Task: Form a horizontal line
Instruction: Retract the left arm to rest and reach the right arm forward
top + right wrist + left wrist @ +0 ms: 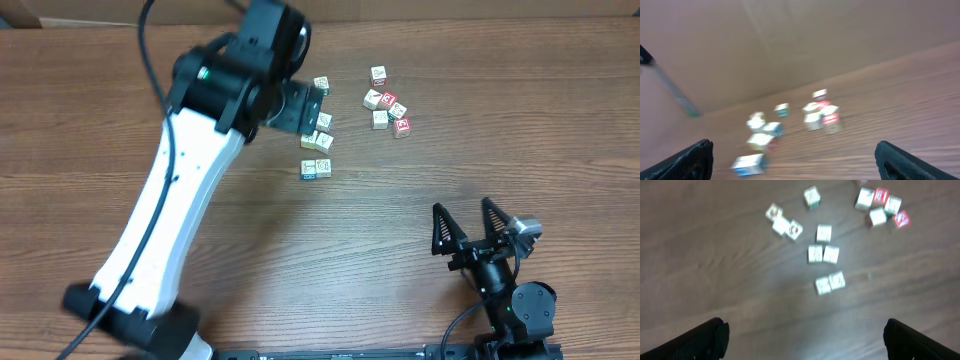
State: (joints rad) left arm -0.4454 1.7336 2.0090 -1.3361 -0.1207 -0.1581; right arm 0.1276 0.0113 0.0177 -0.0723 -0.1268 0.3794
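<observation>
Small cream picture cubes lie scattered on the wooden table. Two cubes (316, 168) touch side by side, the left one blue-printed; they also show in the left wrist view (830, 283). Another touching pair (316, 141) lies just behind them, with a single cube (323, 120) behind that. No longer row shows. My left gripper (300, 108) hangs high above the left cubes, open and empty (804, 327). My right gripper (466, 222) is open and empty at the front right, far from the cubes (794, 147).
A loose cluster of cubes with red faces (390, 105) lies at the back right. One cube (321, 85) sits alone behind the left gripper. Three more cubes (782, 224) show only in the wrist views, hidden overhead by the left arm (180, 190).
</observation>
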